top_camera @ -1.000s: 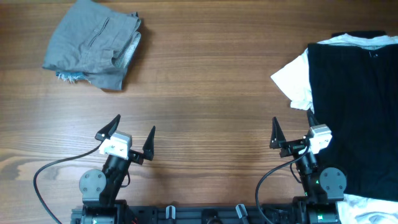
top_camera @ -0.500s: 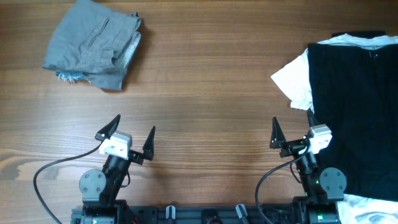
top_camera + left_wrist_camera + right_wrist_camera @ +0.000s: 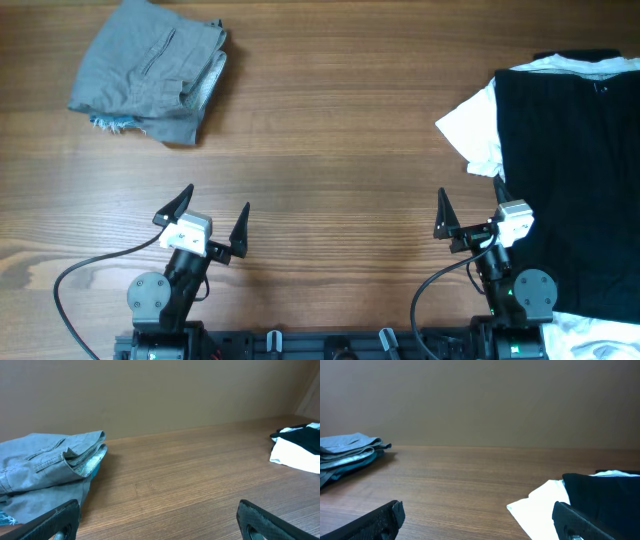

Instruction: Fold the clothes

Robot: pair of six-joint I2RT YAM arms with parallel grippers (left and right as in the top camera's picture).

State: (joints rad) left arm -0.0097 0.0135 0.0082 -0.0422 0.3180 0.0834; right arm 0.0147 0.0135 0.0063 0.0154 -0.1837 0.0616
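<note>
The grey shorts (image 3: 150, 65) lie folded in a compact pile at the far left of the wooden table, slit pocket facing up. They also show in the left wrist view (image 3: 35, 460) and, far off, in the right wrist view (image 3: 345, 445). My left gripper (image 3: 215, 200) is open and empty near the front edge, well short of the shorts; its jaws frame bare wood (image 3: 157, 520). My right gripper (image 3: 469, 190) is open and empty at the front right (image 3: 477, 520), next to the black garment.
A light-blue frayed denim hem (image 3: 112, 123) sticks out under the grey pile's near left corner. A black garment (image 3: 570, 170) lies over a white one (image 3: 470, 125) at the right side; both show in the right wrist view, black (image 3: 600, 495) and white (image 3: 545, 505).
</note>
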